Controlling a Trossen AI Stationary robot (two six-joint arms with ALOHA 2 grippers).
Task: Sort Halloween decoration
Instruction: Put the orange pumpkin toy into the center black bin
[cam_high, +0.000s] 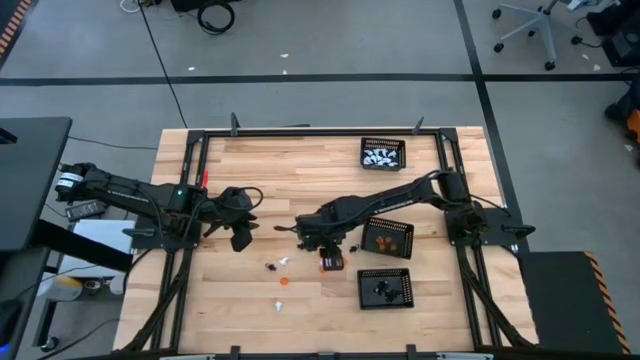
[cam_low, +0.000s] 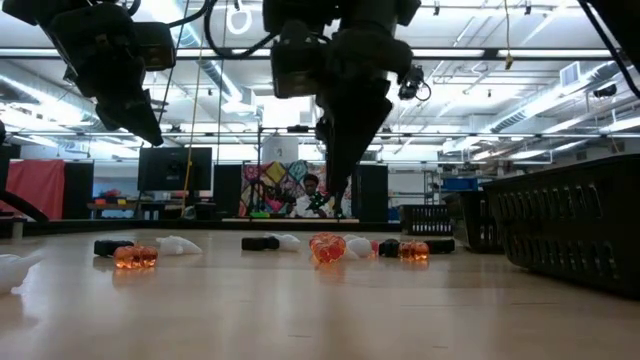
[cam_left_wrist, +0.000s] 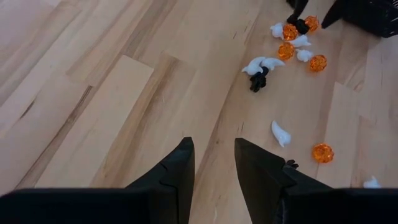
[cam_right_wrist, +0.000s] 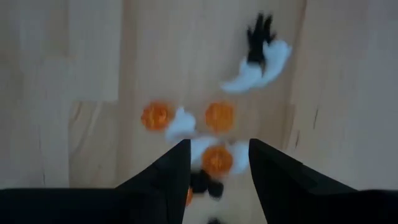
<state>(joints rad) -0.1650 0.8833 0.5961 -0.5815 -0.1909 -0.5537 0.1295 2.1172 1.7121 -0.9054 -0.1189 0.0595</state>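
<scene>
Floor: smooth grey concrete floor (cam_high: 330, 40) crossed by dark tape lines (cam_high: 300, 79).
Table: pale butcher-block wooden table (cam_high: 290, 165) inside a black metal frame (cam_high: 300, 131).
Furniture: wheeled grey office chair (cam_high: 527, 25) at the far right corner.
Ceiling: long white strip lights (cam_low: 520, 52) among exposed beams.
Back of room: dark cabinets (cam_low: 175, 170), a red curtain (cam_low: 35, 187), a multicoloured panel (cam_low: 283, 180).
People: one seated person (cam_low: 312, 195) far behind.

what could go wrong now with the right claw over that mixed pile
The right claw hangs open over tightly clustered tiny plastic figures: an orange pumpkin figure sits between white ghost figures with a black figure touching. Closing may likely grab two colours at once, or nudge neighbours apart. The left claw waits open over bare wooden table, so it looks unlikely to interfere.
</scene>
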